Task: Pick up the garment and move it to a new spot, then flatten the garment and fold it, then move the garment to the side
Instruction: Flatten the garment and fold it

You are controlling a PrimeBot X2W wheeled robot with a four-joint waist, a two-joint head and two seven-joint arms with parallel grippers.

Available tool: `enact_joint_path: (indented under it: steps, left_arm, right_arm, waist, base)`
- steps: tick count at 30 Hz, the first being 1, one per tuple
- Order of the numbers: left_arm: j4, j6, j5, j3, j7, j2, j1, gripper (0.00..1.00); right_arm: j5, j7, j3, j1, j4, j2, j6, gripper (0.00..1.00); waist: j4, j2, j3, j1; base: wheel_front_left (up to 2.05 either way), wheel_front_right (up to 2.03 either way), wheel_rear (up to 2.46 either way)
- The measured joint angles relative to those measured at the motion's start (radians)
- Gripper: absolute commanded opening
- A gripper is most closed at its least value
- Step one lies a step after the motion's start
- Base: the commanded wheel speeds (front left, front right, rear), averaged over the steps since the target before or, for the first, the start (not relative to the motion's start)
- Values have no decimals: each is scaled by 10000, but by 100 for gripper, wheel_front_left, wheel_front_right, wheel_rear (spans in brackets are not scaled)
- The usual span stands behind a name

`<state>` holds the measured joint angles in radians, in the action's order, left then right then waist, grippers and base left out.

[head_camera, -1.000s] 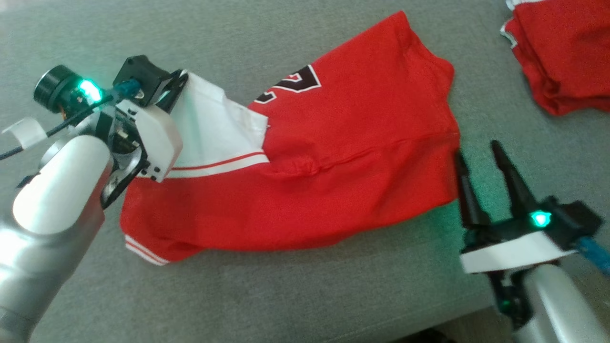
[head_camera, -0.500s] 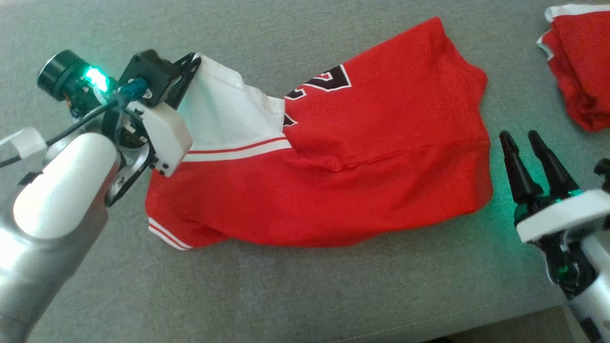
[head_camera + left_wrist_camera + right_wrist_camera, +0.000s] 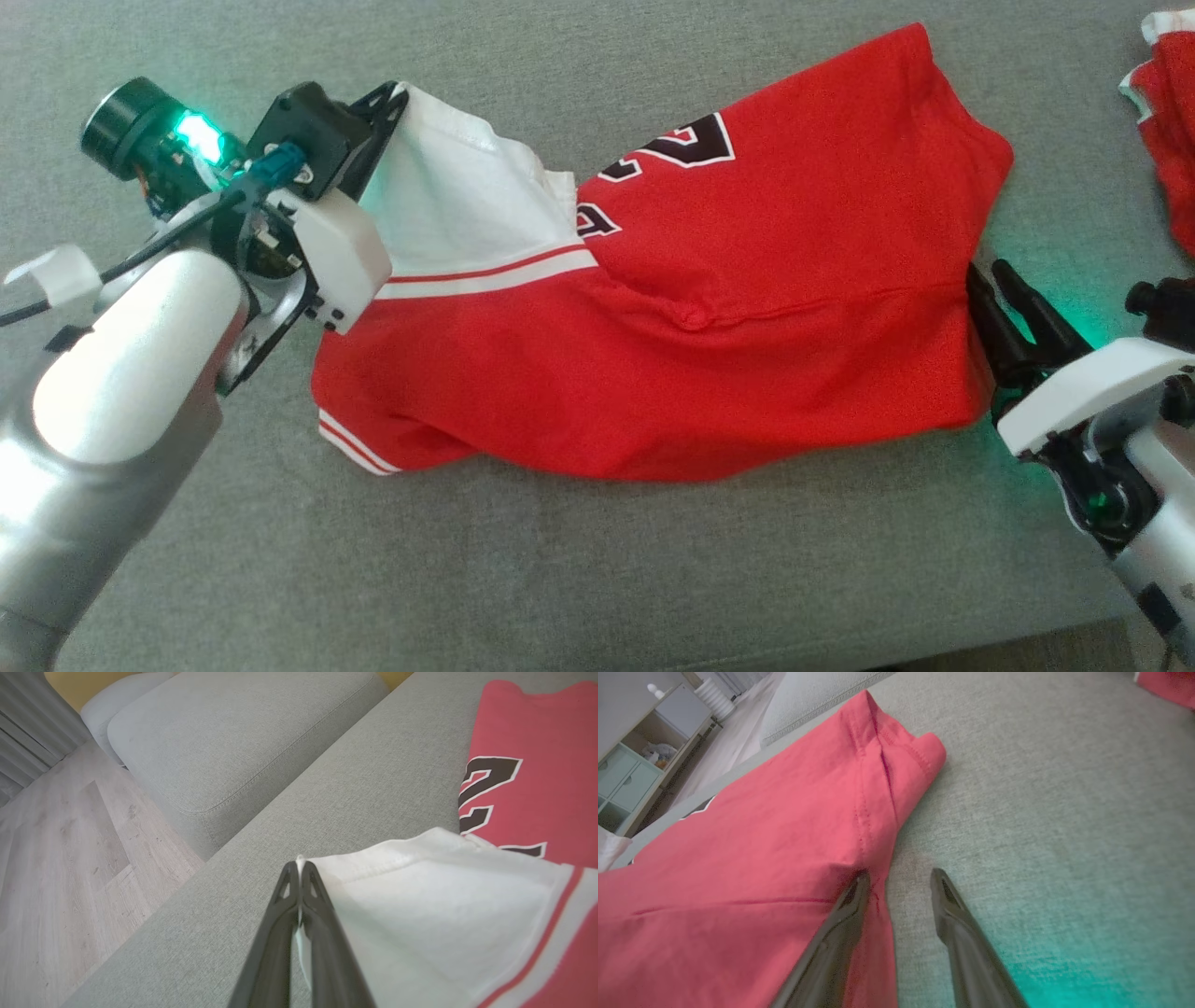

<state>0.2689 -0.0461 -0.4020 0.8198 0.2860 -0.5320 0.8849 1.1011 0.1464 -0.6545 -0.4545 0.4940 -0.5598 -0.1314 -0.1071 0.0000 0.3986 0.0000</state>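
Note:
The garment is a red jersey with black numerals and a white panel, lying spread on the grey sofa seat. My left gripper is shut on the white panel's far corner and holds it slightly raised. In the left wrist view the pinched fingers clamp the white hem of the garment. My right gripper is at the garment's right edge. In the right wrist view its jaws stand apart, the left finger on the red cloth and the right finger over bare grey fabric.
Another red garment lies at the far right, also seen as a red garment in the right wrist view. The seat's front edge runs along the bottom right. Beyond the seat are a grey ottoman, wooden floor and a shelf unit.
The head camera has shifted, sliding the scene rightward. My right gripper has come up against the garment's right edge and its jaws have narrowed. The left gripper keeps its hold on the white corner.

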Motion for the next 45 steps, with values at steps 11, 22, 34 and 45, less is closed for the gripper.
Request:
enact_joint_path:
  steps: [11, 22, 34, 45]
  left_arm:
    - [-113, 171, -46, -2, -165, -2, -17, 0]
    - [-305, 470, -117, -77, -1095, -31, -146, 0]
    - [-1595, 1001, 40, -589, -2441, -656, -448, 0]
    - [-2897, 1233, 688, -1444, -3241, -1323, 796, 0]
  right_arm:
    - [-571, -280, -1781, -725, 222, -650, 0, 0]
    - [-602, 788, -2059, -801, 594, -681, 0, 0]
    - [-639, 1035, 1315, -236, -1893, -2313, 0, 0]
    - [-1875, 529, 3716, -576, -3703, -3122, 0, 0]
  waist:
    - [72, 0, -97, 0]
    - [-10, 0, -577, 0]
    - [-369, 0, -2029, -1]
    - [-440, 1, -3122, -3]
  base:
    - [0, 0, 0]
    - [0, 0, 0]
    - [0, 0, 0]
    - [0, 0, 0]
